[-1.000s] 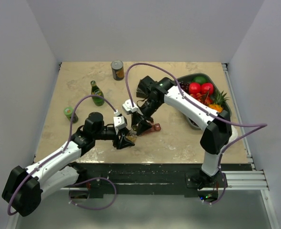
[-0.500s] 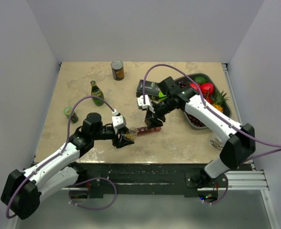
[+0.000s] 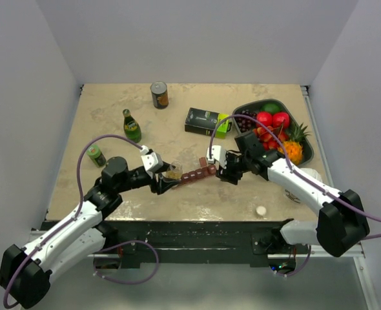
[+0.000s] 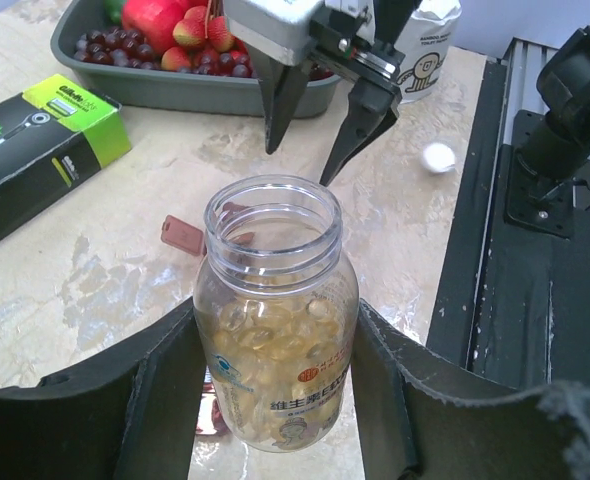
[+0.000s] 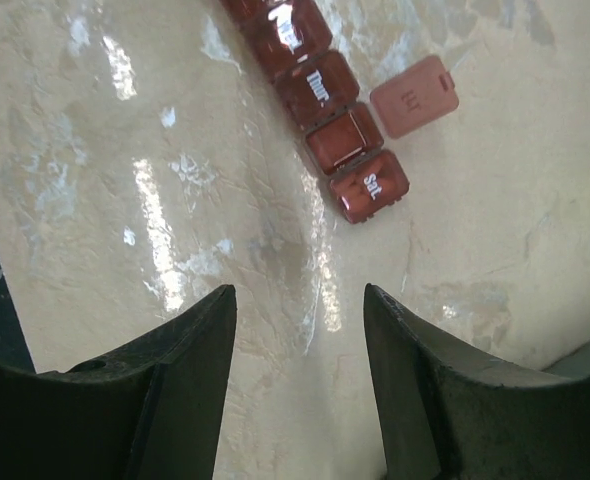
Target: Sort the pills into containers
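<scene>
- Top external: the uncapped pill bottle (image 3: 173, 172) is held by the left gripper (image 3: 167, 183) just beside one end of the dark red pill organiser (image 3: 195, 174), probably so that capsules can be tipped into it. The right gripper (image 3: 217, 169) is seen at the strip's other end. A white cap (image 3: 261, 210) lies well apart.
- Left wrist: the pill bottle (image 4: 275, 320) is clamped upright between the left gripper's fingers, partly filled with yellow capsules. Opposite, the right gripper (image 4: 300, 162) is seen moderately parted and empty.
- Right wrist: the right gripper (image 5: 297, 300) is moderately parted, with nothing held or touched. The pill organiser (image 5: 320, 90) lies beyond its tips. The compartment beside "Sat." has its lid (image 5: 414, 96) flipped open, judged ready for filling.
</scene>
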`<state>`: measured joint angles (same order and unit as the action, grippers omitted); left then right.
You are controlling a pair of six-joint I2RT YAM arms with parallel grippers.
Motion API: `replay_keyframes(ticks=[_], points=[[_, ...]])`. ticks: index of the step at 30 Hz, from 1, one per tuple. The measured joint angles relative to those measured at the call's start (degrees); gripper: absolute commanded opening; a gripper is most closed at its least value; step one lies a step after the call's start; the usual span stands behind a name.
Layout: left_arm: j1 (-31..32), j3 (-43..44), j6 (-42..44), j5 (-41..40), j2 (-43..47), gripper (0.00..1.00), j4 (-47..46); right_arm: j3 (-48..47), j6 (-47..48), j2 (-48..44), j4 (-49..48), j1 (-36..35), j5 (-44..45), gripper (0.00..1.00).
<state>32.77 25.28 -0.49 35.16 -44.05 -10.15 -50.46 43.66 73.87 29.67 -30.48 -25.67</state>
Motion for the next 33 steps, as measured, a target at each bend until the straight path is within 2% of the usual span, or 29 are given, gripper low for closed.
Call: replay_keyframes(ticks=[7, 23, 24, 27, 28, 29, 33], points=[[0.0, -0.9, -0.6, -1.2, 0.2, 0.0, -0.6, 2.1, 0.0, 0.0, -2.5, 0.0, 3.7, 0.56], [0.0, -0.9, -0.4, -1.5, 0.2, 0.0, -0.5, 2.1, -0.2, 0.9, -3.1, 1.7, 3.2, 0.57], [0.0, -0.9, -0.4, -1.5, 0.2, 0.0, -0.5, 2.1, -0.1, 0.9, -3.1, 1.8, 3.1, 0.6], [0.0, -0.9, -0.4, -1.5, 0.2, 0.0, -0.5, 2.1, 0.3, 0.9, -2.3, 2.1, 2.5, 0.77], [0.0, -0.9, -0.4, -1.5, 0.2, 0.0, -0.5, 1.9, 0.9, 0.9, -1.4, 2.3, 2.4, 0.84], [0.0, -0.9, -0.4, -1.5, 0.2, 0.0, -0.5, 1.6, 1.4, 1.0, -0.2, 2.4, 2.3, 0.99], [0.0, -0.9, -0.1, -1.5, 0.2, 0.0, -0.4, 0.4, 5.4, 0.3, 5.9, 2.9, 2.6, 0.99]])
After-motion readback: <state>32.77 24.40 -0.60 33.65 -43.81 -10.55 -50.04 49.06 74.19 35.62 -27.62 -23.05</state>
